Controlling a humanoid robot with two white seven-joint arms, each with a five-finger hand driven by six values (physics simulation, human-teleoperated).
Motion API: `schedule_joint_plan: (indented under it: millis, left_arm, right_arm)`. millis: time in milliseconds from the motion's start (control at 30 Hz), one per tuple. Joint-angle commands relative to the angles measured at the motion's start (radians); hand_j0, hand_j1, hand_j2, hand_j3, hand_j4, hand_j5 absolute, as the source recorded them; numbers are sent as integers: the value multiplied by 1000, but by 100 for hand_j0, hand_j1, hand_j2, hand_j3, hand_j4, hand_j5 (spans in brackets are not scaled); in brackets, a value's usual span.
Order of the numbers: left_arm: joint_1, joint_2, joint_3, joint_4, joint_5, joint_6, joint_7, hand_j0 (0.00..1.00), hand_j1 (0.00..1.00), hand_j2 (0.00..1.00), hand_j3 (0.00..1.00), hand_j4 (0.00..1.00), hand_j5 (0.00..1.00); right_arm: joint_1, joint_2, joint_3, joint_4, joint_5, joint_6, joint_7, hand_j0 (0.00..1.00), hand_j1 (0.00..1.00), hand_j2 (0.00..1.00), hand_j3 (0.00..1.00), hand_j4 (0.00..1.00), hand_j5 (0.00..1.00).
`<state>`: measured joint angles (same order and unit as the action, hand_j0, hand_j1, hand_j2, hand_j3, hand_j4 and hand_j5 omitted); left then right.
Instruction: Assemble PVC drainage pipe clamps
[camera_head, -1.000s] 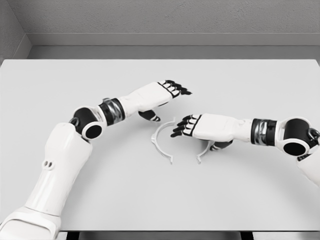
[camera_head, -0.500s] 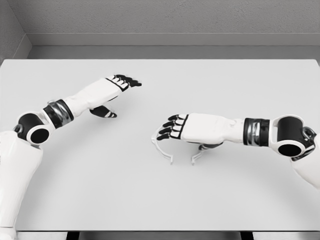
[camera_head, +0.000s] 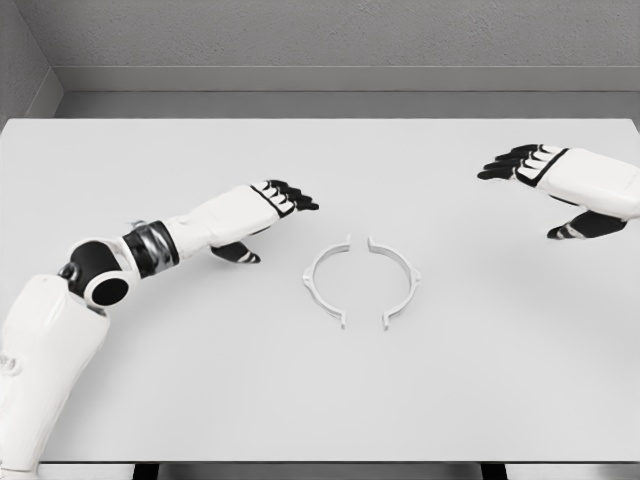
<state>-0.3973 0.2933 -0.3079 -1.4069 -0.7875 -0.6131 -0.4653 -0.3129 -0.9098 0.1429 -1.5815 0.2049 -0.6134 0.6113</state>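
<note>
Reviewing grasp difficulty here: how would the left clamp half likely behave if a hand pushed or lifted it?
The left clamp half is a thin white arc lying flat on the table, so it probably slides instead of rolling. It looks light and slightly springy. Its low profile likely makes pinching awkward.

We see the right hand (camera_head: 560, 185) gone from over the clamp halves (camera_head: 360, 283) to the far right; both halves now lie uncovered. The left hand (camera_head: 250, 215) has swung back toward them.

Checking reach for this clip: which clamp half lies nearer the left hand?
The left clamp half, curving toward the left hand; the right clamp half lies beyond it.
</note>
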Motion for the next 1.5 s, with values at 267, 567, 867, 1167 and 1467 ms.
schedule_joint_plan:
  millis: [267,567,867,1167,1467]
  left_arm:
    - [5,-51,-34,-20,-36,2,2,100,100,100,100,100,100]
    - [25,-63,-43,-69,-38,2,1,100,100,100,100,100,100]
    - [51,-74,-49,-98,-38,2,1,100,100,100,100,100,100]
    - [49,-112,-56,-93,-58,2,1,100,100,100,100,100,100]
    - [49,-123,-57,-93,-62,2,1,100,100,100,100,100,100]
  right_arm:
    - [-14,-133,55,115,-119,3,0,100,100,100,100,100,100]
    - [-29,-116,89,114,-110,3,0,100,100,100,100,100,100]
    - [-31,-115,98,112,-117,3,0,100,100,100,100,100,100]
    - [-31,-113,107,110,-120,3,0,100,100,100,100,100,100]
    - [-38,-98,116,112,-119,3,0,100,100,100,100,100,100]
